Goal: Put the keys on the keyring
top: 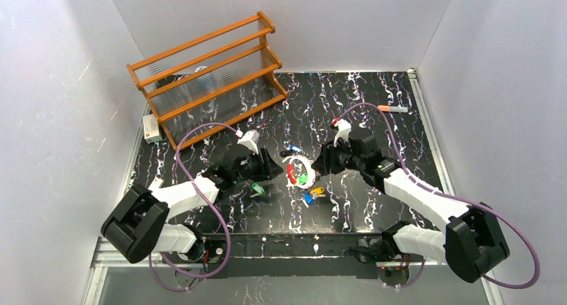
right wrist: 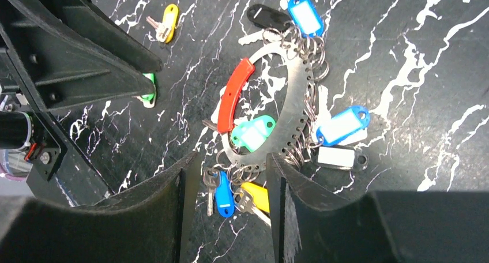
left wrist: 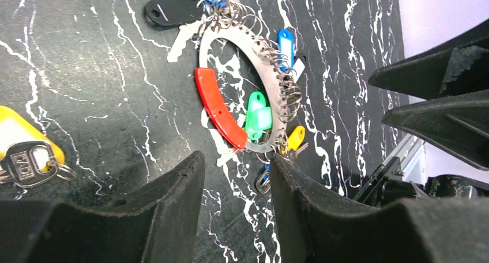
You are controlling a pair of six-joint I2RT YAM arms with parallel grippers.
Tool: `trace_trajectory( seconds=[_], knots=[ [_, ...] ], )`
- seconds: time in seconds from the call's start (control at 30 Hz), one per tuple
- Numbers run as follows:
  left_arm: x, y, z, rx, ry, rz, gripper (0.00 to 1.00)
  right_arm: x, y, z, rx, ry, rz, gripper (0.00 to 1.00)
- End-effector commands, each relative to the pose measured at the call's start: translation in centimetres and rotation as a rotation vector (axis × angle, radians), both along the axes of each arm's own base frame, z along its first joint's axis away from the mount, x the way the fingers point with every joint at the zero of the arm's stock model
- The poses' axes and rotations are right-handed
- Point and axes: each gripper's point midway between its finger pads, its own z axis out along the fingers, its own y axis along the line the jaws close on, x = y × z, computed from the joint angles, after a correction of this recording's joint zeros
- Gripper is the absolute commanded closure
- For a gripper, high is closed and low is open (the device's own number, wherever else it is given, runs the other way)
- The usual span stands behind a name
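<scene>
The keyring (top: 299, 171) lies flat at the table's middle: a metal ring (left wrist: 271, 61) with a red arc (left wrist: 219, 107) and several small rings carrying tagged keys. A green tag (left wrist: 256, 114) lies inside it. My left gripper (left wrist: 236, 165) is open just left of the ring, over bare table. My right gripper (right wrist: 230, 165) is open on the ring's other side, with nothing between its fingertips. Loose keys lie apart from the ring: a yellow one (right wrist: 167, 21) and a green one (top: 257, 189).
A wooden rack (top: 210, 71) stands at the back left with a small white box (top: 152, 128) beside it. An orange-capped marker (top: 392, 108) lies at the back right. White walls close in the black marbled table (top: 374, 205) on three sides.
</scene>
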Motion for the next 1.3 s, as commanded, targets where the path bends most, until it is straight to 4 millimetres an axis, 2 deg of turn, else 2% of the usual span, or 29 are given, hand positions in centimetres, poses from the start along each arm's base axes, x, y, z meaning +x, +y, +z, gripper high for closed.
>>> trace_trajectory(
  seconds=[0.0,0.13,0.27,0.37,0.57,0.7,0.9,1.07,1.27],
  knots=[
    [0.0,-1.3,2.0,-0.052,-0.046,-0.062,0.57,1.3,0.4,1.6,0.026,-0.095,0.008,0.46],
    [-0.6,-2.9,1.8,-0.041,-0.044,-0.106,0.59,1.0,0.6,0.7,0.005,-0.026,0.014,0.47],
    [-1.9,-5.0,1.2,0.0,-0.049,-0.163,0.61,0.3,0.7,-0.7,-0.007,0.047,0.021,0.48],
    [-2.9,-6.3,0.3,0.033,-0.041,-0.191,0.62,0.2,0.7,-0.9,-0.009,0.069,0.017,0.48],
    [-4.3,-7.6,-1.3,0.107,-0.033,-0.228,0.63,0.2,0.5,-1.4,-0.021,0.078,0.008,0.48],
    [-4.9,-8.0,-2.0,0.142,-0.03,-0.244,0.63,0.4,-0.1,-1.8,-0.052,0.094,-0.03,0.49],
    [-3.8,-6.6,-1.8,0.201,-0.06,-0.173,0.63,0.7,-1.0,-3.1,-0.096,0.125,-0.084,0.5],
    [-3.7,-6.5,-1.3,0.196,-0.076,-0.163,0.64,0.6,-0.7,-3.9,-0.105,0.173,-0.074,0.59],
    [-3.5,-6.7,-1.2,0.194,-0.081,-0.16,0.66,0.4,-0.2,-4.4,-0.101,0.217,-0.053,0.61]
  ],
)
